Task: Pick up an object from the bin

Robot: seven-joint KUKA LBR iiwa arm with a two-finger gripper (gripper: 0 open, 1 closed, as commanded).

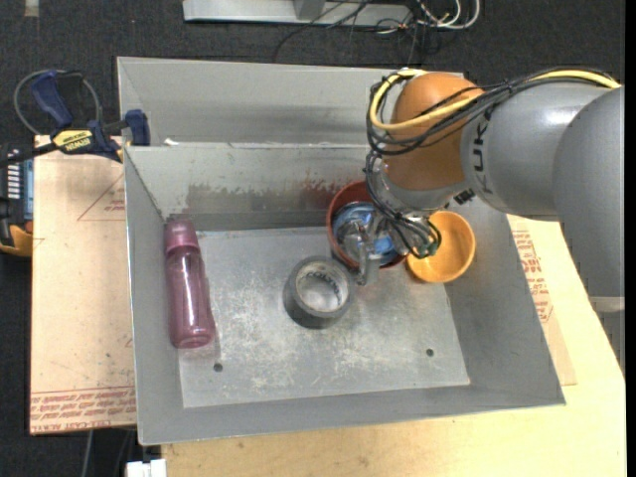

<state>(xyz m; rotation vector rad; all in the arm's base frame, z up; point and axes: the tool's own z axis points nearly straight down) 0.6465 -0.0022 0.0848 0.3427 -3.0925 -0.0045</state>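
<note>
Hanging low over the far right of the bin [298, 371], the jaws sit above a red bowl [342, 210] with something blue [350, 231] inside, likely the target. Cables hide them, so I cannot tell whether they are open or closed. A grey tape roll [318, 294] lies just beside.

One readable marking: dark capital letters "KU" on the grey arm [547, 157]. They sit at the end of its casing, just beside the orange cover [427, 142]. The letters run sideways, roughly top to bottom of the camera view. The rest of the word curves away round the casing and can't be read. Black and yellow cables [437, 107] cross just next to the letters.
</note>
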